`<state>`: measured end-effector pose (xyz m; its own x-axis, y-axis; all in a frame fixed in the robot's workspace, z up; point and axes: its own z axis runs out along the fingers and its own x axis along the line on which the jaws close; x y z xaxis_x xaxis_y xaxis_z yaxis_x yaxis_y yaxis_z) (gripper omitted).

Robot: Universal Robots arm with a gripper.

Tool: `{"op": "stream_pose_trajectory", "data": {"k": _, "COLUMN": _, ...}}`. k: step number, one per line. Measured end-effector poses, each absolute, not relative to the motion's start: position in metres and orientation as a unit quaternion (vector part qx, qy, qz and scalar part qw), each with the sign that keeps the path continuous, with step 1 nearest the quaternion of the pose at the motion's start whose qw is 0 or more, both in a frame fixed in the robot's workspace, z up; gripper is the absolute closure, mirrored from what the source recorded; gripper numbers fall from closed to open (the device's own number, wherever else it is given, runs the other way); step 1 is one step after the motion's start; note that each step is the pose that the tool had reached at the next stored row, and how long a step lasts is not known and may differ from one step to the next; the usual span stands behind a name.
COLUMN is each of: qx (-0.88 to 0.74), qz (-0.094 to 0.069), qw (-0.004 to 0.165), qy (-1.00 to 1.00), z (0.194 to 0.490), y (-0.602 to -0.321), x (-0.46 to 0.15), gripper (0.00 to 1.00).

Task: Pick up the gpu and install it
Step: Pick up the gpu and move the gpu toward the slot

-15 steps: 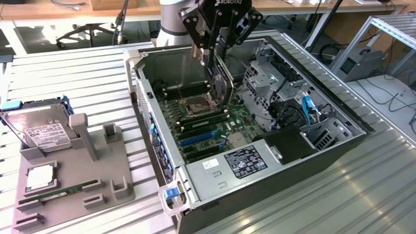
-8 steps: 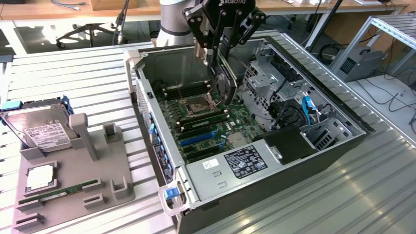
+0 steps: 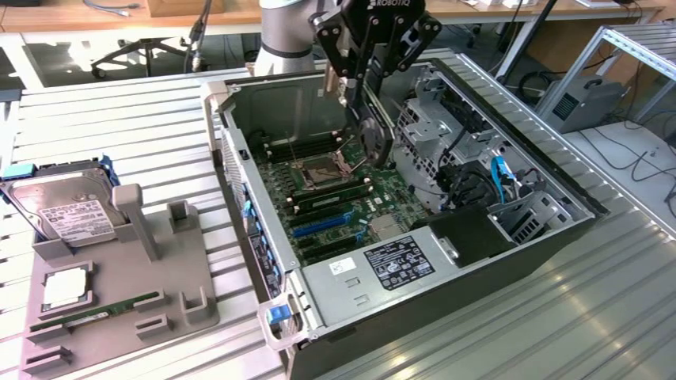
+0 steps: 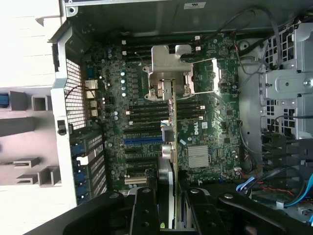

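gpu [image 3: 372, 134] in tool [image 3: 355, 89] above motherboard [image 3: 393, 190]

The arm [image 3: 285, 32] is cut off by the exterior view's top edge, and the computer case [image 3: 476, 309] by its bottom edge. At far left the hard drive [image 3: 66, 212] is partly hidden by its grey holder [image 3: 122, 281]. Print on the black sticker [image 3: 400, 265] is too small to read. In the wrist view the gpu [image 4: 174, 122] shows edge-on, its faces hidden. The gripper [image 4: 172, 196] clamping it is cut by the frame.

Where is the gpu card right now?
In the exterior view, the gpu hangs on edge in the gripper, above the motherboard in the open computer case, near the CPU socket.
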<state>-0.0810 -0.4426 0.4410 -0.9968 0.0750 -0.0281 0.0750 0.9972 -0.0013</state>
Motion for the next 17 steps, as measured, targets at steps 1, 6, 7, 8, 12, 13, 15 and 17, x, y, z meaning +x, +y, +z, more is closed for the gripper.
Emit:
{"op": "stream_pose_trajectory", "data": {"k": 1, "qx": 0.038, "qz": -0.001, "qw": 0.014, "qy": 0.999, "z": 0.441, "y": -0.443, "x": -0.080, "gripper": 0.73}}
{"op": "stream_pose_trajectory", "data": {"k": 6, "qx": 0.038, "qz": -0.001, "qw": 0.014, "qy": 0.999, "z": 0.439, "y": -0.443, "x": -0.075, "gripper": 0.73}}
{"op": "stream_pose_trajectory", "data": {"k": 7, "qx": 0.038, "qz": -0.001, "qw": 0.014, "qy": 0.999, "z": 0.438, "y": -0.443, "x": -0.074, "gripper": 0.73}}
{"op": "stream_pose_trajectory", "data": {"k": 8, "qx": 0.038, "qz": -0.001, "qw": 0.014, "qy": 0.999, "z": 0.438, "y": -0.443, "x": -0.073, "gripper": 0.73}}
{"op": "stream_pose_trajectory", "data": {"k": 12, "qx": 0.038, "qz": -0.001, "qw": 0.014, "qy": 0.999, "z": 0.436, "y": -0.443, "x": -0.070, "gripper": 0.73}}
{"op": "stream_pose_trajectory", "data": {"k": 13, "qx": 0.038, "qz": -0.001, "qw": 0.014, "qy": 0.999, "z": 0.436, "y": -0.442, "x": -0.069, "gripper": 0.73}}
{"op": "stream_pose_trajectory", "data": {"k": 15, "qx": 0.038, "qz": -0.001, "qw": 0.014, "qy": 0.999, "z": 0.435, "y": -0.442, "x": -0.067, "gripper": 0.73}}
{"op": "stream_pose_trajectory", "data": {"k": 17, "qx": 0.038, "qz": -0.001, "qw": 0.014, "qy": 0.999, "z": 0.435, "y": -0.442, "x": -0.066, "gripper": 0.73}}
